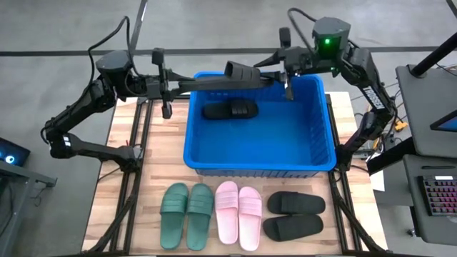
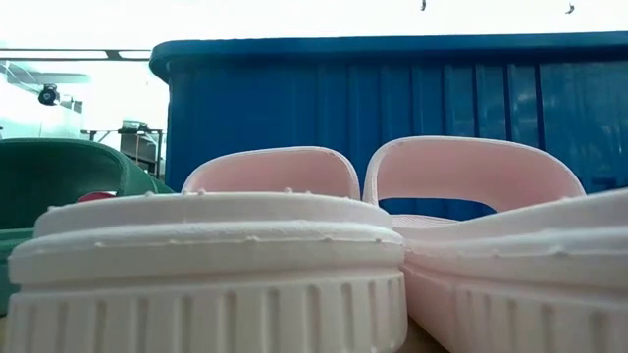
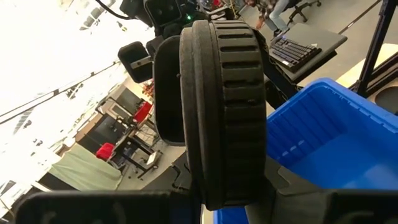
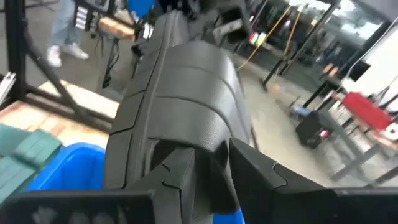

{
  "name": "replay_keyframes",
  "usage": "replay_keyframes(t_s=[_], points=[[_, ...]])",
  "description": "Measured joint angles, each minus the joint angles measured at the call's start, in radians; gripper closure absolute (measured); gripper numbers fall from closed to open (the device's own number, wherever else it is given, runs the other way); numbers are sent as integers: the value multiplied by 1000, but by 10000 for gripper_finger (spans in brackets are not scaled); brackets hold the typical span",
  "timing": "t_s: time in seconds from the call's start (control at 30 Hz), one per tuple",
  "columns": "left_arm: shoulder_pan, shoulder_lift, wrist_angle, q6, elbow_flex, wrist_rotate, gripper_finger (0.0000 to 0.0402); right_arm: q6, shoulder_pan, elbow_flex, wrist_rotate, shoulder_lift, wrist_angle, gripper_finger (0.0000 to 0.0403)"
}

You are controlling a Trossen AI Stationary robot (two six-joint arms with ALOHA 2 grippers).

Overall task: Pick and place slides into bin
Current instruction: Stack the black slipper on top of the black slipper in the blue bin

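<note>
Holding one black slide (image 1: 243, 71) above the bin's (image 1: 318, 153) far rim, the left gripper (image 1: 178, 82) has fingers clamped on it; the right gripper's fingers are still closing around its end. Next, judging by position: release inside, beside the black slide already there (image 1: 230, 111).

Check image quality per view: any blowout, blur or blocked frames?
High view: even light, sharp. Low view: sky blown white above the bin, pink slides fill the frame. Left wrist view: the held black slide blocks the middle, background overexposed. Right wrist view: soft, motion-blurred.
</note>
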Motion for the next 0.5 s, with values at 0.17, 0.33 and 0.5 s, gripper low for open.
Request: replay_keyframes(t_s=[0.17,0.33,0.5], points=[[0,5,6,-2,1,3,344,-5,0,0,-3,-2,69,337],[-1,6,2,-2,2,3,344,-25,0,-1,1,0,75,385],[-1,7,2,-2,2,3,344,-22,0,-1,5,1,77,392]])
